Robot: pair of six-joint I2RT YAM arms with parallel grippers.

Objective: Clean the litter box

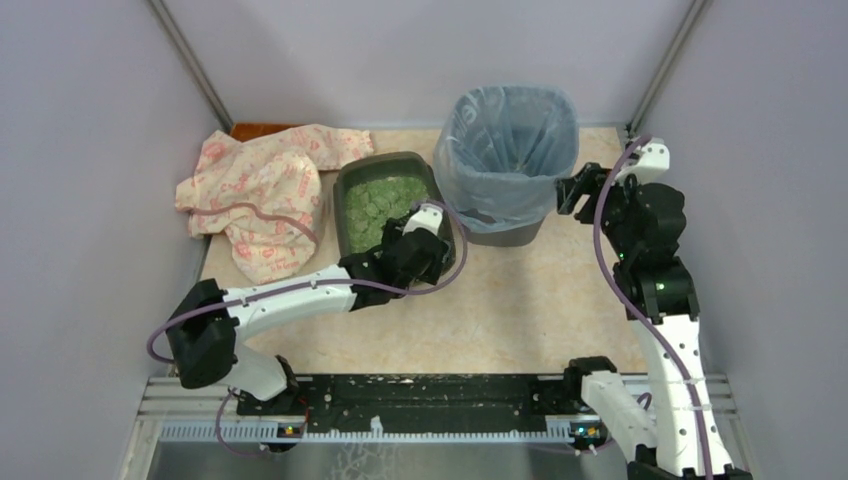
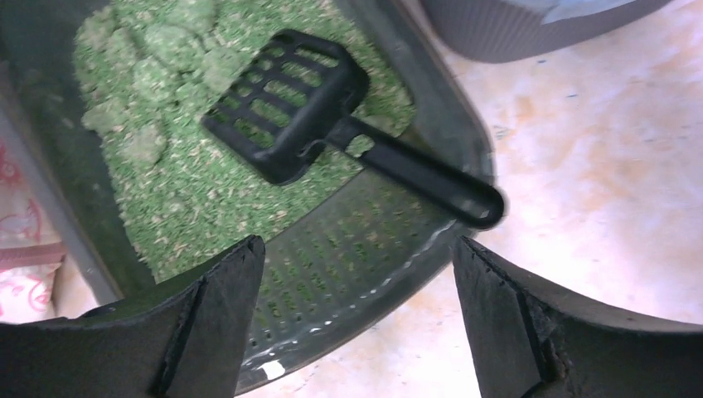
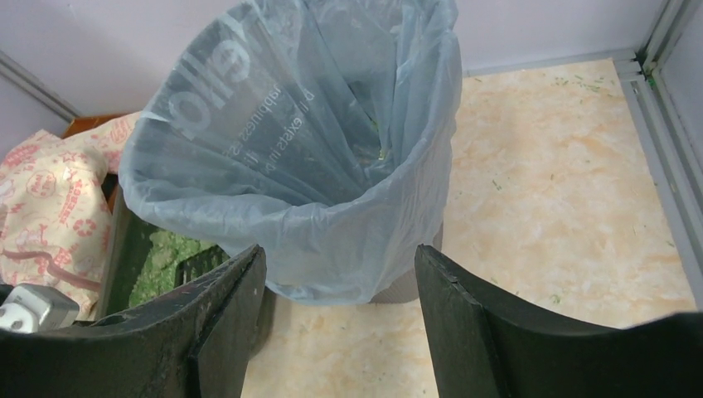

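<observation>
The litter box (image 1: 350,180) is a dark grey-green tray of green litter (image 2: 191,182) at the middle left of the table. A small black slotted scoop (image 2: 290,104) lies in it, its handle resting on the near right rim (image 2: 452,116). My left gripper (image 1: 425,255) hovers over that near right corner, open and empty (image 2: 356,274), a little short of the handle's end. My right gripper (image 1: 578,190) is open and empty (image 3: 340,274), beside the right side of the bin (image 1: 510,160). The litter box also shows at the left of the right wrist view (image 3: 116,249).
The tall bin lined with a blue-grey bag (image 3: 315,141) stands right of the litter box, close to it. A crumpled pink-printed cloth (image 1: 265,195) lies left of the box. Grey walls close in the table on three sides. Green crumbs dot the floor at the far right (image 3: 580,83).
</observation>
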